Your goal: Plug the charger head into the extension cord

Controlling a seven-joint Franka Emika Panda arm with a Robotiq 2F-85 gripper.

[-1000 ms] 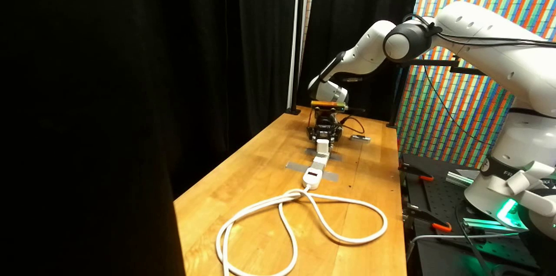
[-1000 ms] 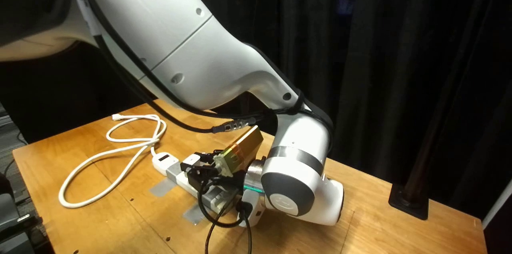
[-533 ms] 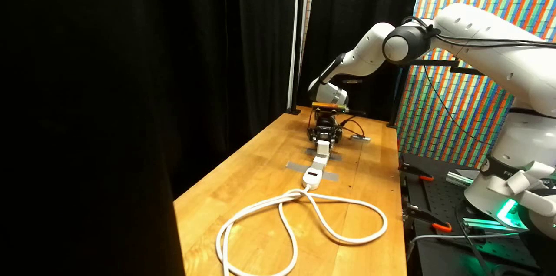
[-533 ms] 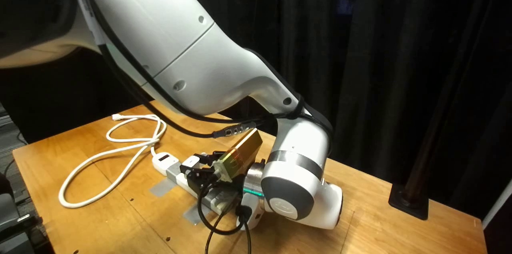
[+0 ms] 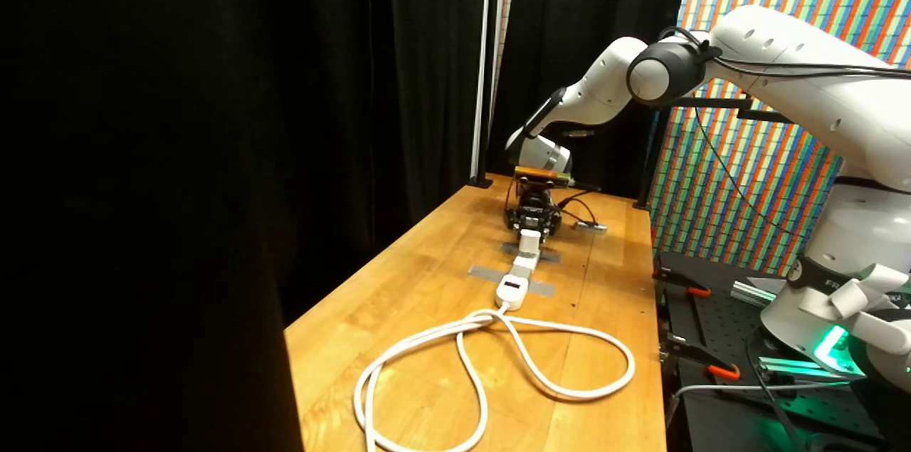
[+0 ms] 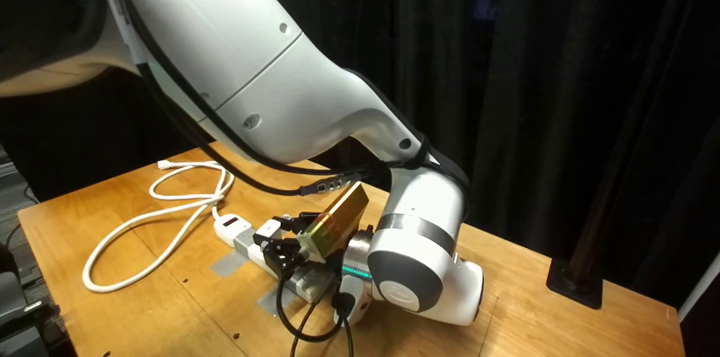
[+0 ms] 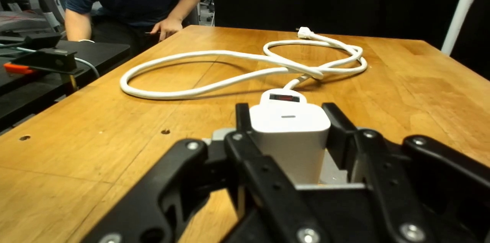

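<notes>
The charger head (image 7: pixel 293 120) is a small white block standing upright between my gripper's fingers, a slim slot in its top. It shows in both exterior views (image 5: pixel 529 241) (image 6: pixel 270 228). My gripper (image 7: pixel 287 114) is low over the strip and shut on the charger head, a black finger against each side. The extension cord's white socket block (image 6: pixel 230 227) lies under and ahead of the gripper, its red switch end (image 7: pixel 284 97) beyond the charger head. The charger's base meets the strip; its prongs are hidden. The white cable (image 5: pixel 569 395) lies in big loops.
Grey tape (image 5: pixel 486 273) holds the strip to the wooden table (image 5: pixel 420 281). Clamps with orange tips (image 5: pixel 723 371) sit by the table's side. A black post base (image 6: pixel 575 284) stands on the table. A person (image 7: pixel 130 2) sits beyond the far edge.
The gripper and charger head have sunk slightly toward the strip since a second ago. The last half second shows only a slight shift of the wrist. The extension cord has not moved.
</notes>
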